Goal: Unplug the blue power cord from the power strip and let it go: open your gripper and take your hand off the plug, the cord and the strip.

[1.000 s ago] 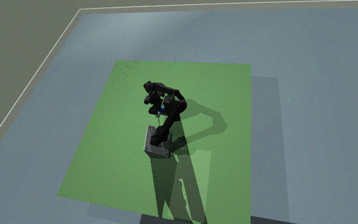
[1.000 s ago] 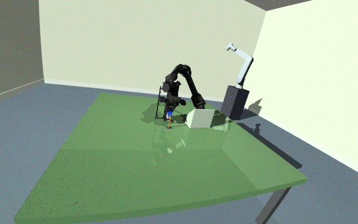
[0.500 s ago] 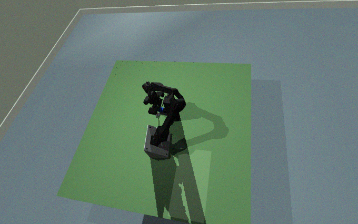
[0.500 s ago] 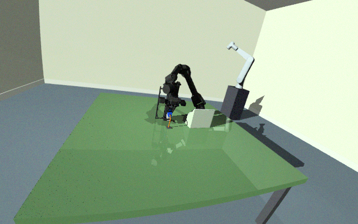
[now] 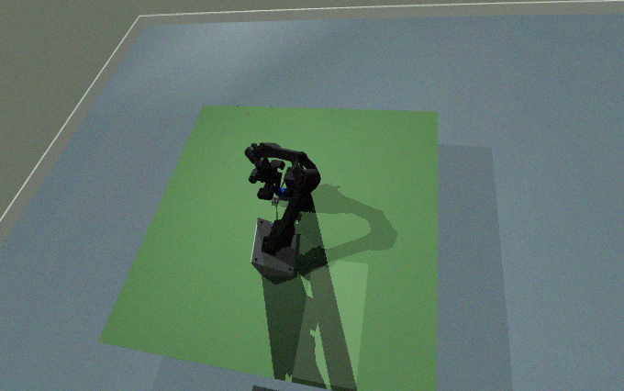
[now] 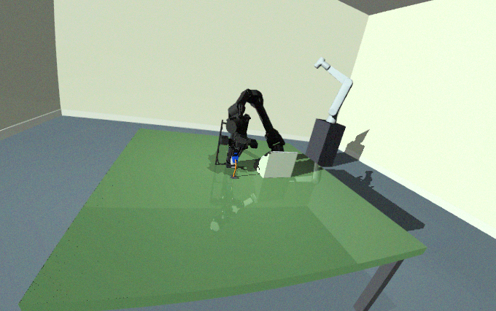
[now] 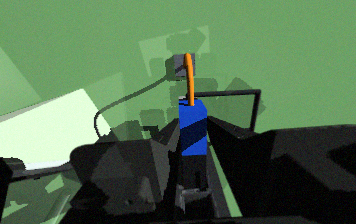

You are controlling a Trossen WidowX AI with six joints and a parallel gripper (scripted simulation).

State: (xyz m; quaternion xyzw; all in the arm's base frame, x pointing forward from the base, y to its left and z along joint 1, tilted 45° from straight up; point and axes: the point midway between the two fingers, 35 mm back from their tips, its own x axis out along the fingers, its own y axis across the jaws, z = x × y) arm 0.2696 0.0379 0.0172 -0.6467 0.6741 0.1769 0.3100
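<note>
The blue plug (image 5: 282, 191) (image 6: 235, 158) (image 7: 193, 130) is between the two dark fingers. My gripper (image 7: 192, 121) is shut on it, with one finger against each side. The orange cord (image 6: 235, 169) (image 7: 190, 87) runs from the plug to a small grey block (image 6: 234, 177) (image 7: 178, 60) on the green table (image 5: 220, 276) (image 6: 164, 249). Dark parts lie below the plug in the wrist view. The power strip does not show clearly behind the fingers, and I cannot tell whether the plug sits in it.
A thin black frame (image 6: 219, 144) (image 7: 225, 93) stands close beside the gripper. A thin dark cable (image 7: 132, 94) curves from the grey block toward the pale box (image 6: 279, 164) (image 7: 65, 115) by the arm's base. A white arm (image 6: 342, 93) stands on a dark pedestal (image 6: 324, 142) farther back.
</note>
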